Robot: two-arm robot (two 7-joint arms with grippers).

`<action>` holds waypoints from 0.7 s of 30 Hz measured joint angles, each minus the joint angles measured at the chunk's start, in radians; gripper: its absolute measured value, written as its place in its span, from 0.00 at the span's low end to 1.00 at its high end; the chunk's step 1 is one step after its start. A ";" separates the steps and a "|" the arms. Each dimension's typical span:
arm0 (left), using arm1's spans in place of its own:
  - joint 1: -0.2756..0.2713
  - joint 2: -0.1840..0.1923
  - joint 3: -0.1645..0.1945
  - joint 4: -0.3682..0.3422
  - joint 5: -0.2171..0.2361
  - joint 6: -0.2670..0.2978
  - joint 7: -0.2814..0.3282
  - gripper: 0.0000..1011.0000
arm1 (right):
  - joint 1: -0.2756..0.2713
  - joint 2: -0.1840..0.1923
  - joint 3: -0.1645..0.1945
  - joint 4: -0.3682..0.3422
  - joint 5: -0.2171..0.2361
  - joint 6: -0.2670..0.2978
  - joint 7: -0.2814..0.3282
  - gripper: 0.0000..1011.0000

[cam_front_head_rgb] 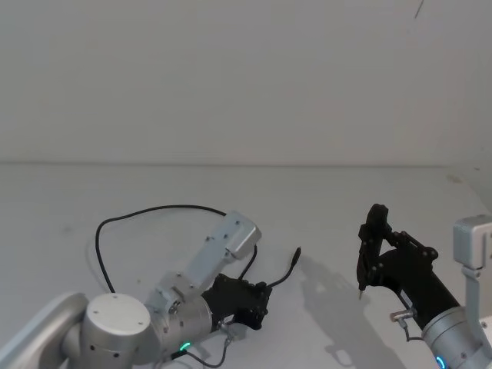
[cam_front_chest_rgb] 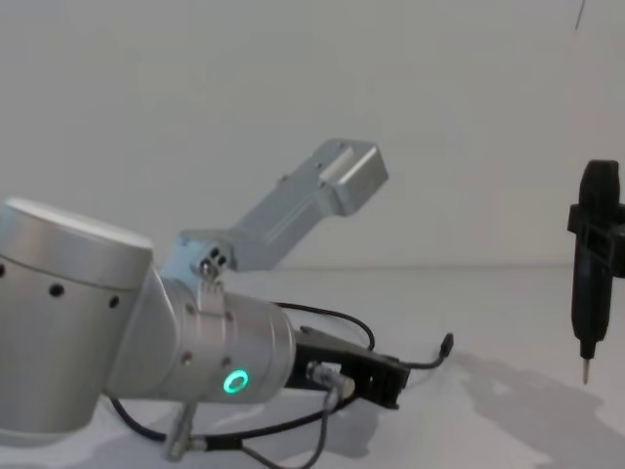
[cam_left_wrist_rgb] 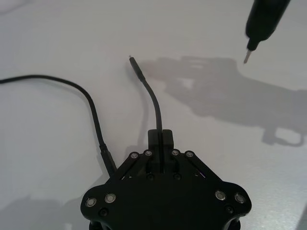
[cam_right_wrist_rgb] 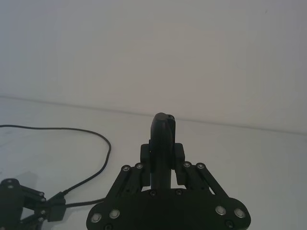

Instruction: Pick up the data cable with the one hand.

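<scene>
Left gripper (cam_front_head_rgb: 264,298): is reaching low over the near left part of the table (cam_front_head_rgb: 346,200), its flat black forked body pointing right.
Left gripper fingers (cam_left_wrist_rgb: 166,140): are pressing together on the data cable (cam_left_wrist_rgb: 154,103), pinching the cord a short way back from its end.
Data cable, place: is lying over the near left of the table. One long stretch is looping out to the far left and curving back behind the left arm, while the short free end is sticking out past the fingers to the right.
Data cable, make: is showing as a thin, round, black, flexible cord with a smooth matte skin. It is ending in a small slim plug (cam_left_wrist_rgb: 135,64), and a thicker, stiffer section (cam_left_wrist_rgb: 106,154) is sitting just beside the gripper.
Left wrist (cam_front_chest_rgb: 210,342): is showing as a thick brushed-silver cylinder with a green ring (cam_front_chest_rgb: 234,381) glowing on it.
Right gripper (cam_front_head_rgb: 372,250): is hanging above the near right of the table, well apart from the cable's plug.
Right gripper fingers (cam_right_wrist_rgb: 180,154): are clamping narrowly on a pen-shaped tool (cam_front_chest_rgb: 594,264).
Pen-shaped tool: is standing nearly upright, black and slim with a rounded top, and is tapering to a thin metal tip pointing down.
Table, surface: is showing as flat, plain, matte white, and is catching soft grey shadows of both arms.
</scene>
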 joint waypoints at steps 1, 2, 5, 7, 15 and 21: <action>0.001 0.003 -0.002 -0.005 -0.001 0.001 -0.004 0.04 | 0.000 0.000 0.000 0.000 0.000 0.000 0.000 0.28; 0.001 0.006 -0.003 -0.011 -0.003 0.002 -0.007 0.04 | 0.000 0.000 0.000 0.000 0.000 0.000 0.000 0.28; 0.007 0.023 -0.010 -0.039 -0.012 0.008 -0.026 0.04 | 0.000 0.000 0.000 0.000 0.000 0.000 0.000 0.28; 0.011 0.034 -0.014 -0.056 -0.018 0.014 -0.038 0.04 | 0.000 0.000 0.000 0.000 0.000 0.000 0.000 0.28; 0.050 0.097 -0.037 -0.158 -0.060 0.062 -0.091 0.04 | 0.000 0.000 0.000 0.000 0.000 0.000 0.000 0.28; 0.071 0.127 -0.047 -0.203 -0.079 0.084 -0.111 0.04 | 0.000 -0.002 0.000 0.000 0.000 0.000 0.000 0.28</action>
